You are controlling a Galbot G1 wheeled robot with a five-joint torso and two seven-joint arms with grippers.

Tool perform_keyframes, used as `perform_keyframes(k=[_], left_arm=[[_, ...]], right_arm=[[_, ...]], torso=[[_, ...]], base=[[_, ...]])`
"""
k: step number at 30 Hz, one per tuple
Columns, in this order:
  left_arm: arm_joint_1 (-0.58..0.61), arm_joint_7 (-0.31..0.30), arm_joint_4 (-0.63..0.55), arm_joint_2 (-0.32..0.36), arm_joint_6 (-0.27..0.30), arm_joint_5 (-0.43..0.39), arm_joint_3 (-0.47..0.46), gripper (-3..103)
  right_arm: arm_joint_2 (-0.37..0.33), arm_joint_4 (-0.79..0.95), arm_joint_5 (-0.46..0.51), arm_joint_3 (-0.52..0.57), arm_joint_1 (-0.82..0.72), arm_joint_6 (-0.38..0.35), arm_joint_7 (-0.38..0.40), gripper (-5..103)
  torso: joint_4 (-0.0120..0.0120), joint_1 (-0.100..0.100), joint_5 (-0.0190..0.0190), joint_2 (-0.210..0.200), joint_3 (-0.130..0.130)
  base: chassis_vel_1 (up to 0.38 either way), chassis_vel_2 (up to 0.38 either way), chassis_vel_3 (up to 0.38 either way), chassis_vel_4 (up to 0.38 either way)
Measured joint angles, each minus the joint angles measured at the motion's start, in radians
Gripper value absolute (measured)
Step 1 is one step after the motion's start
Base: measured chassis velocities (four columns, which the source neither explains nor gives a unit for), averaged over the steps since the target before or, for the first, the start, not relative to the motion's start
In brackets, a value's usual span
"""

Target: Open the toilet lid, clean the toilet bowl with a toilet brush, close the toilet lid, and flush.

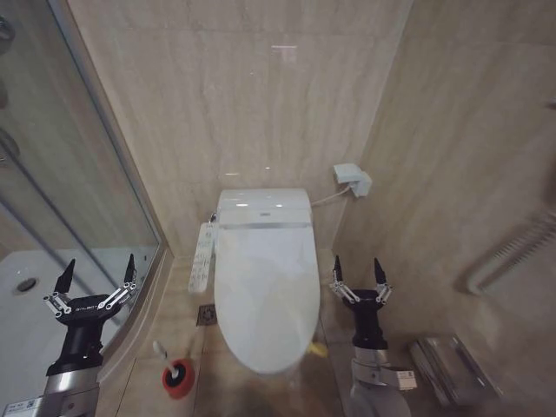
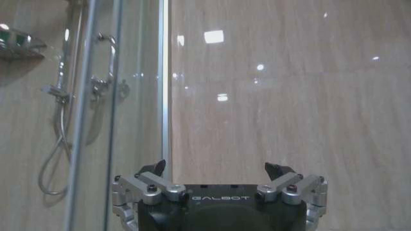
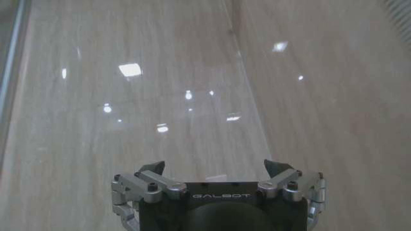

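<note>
The toilet lid [image 1: 266, 291] is down over the toilet bowl [image 1: 261, 360] at the centre of the head view frame. The toilet brush [image 1: 165, 354] stands in its red holder cup [image 1: 178, 379] on the floor, lower left of the bowl. The left end effector [image 1: 98, 269] is raised at lower left, fingers spread wide, holding nothing. The right end effector [image 1: 358, 269] is raised at lower right, likewise spread wide and empty. The glass shower screen [image 2: 115, 115] lies beside the left arm.
</note>
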Motion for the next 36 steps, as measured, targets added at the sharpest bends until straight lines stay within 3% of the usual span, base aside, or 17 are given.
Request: perform_keyframes(k=[15, 36], left_arm=[[-0.015, 0.007, 0.024, -0.005, 0.005, 0.003, 0.008, 100], [-0.024, 0.007, 0.053, -0.008, 0.004, 0.003, 0.0, 100]], right_arm=[[-0.01, -0.035, 0.018, 0.011, 0.02, 0.005, 0.01, 100], [-0.021, -0.048, 0.014, 0.009, 0.025, -0.006, 0.016, 100]], torso=[[0.0, -0.001, 0.0008, 0.0, 0.0], [0.0001, 0.0, 0.0006, 0.0, 0.0]], base=[[0.323, -0.317, -0.308, 0.313], [-0.025, 0.01, 0.021, -0.016]])
